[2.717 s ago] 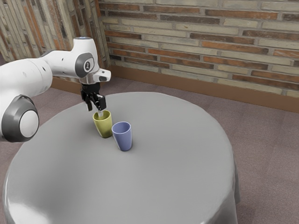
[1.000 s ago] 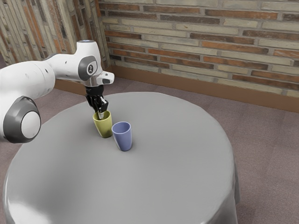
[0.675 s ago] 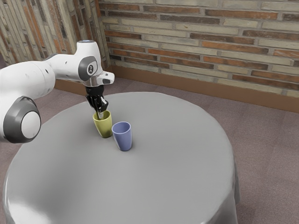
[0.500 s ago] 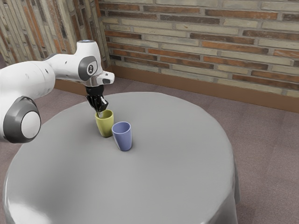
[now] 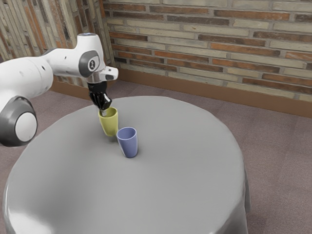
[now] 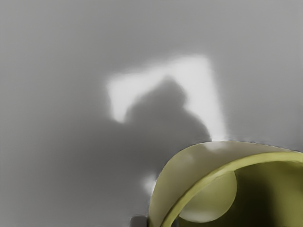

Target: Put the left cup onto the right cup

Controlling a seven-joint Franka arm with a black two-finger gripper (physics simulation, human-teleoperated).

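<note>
The blue cup (image 5: 127, 142) stands upright on the table (image 5: 185, 185). Just behind it, toward the exterior view's left, the yellow cup (image 5: 109, 123) hangs slightly tilted, seemingly just off the surface, with the gripper (image 5: 103, 113) pinching its rim wall. The lift should go straight up until the base clears the blue rim, with a firm pinch so the tilt does not grow.
</note>
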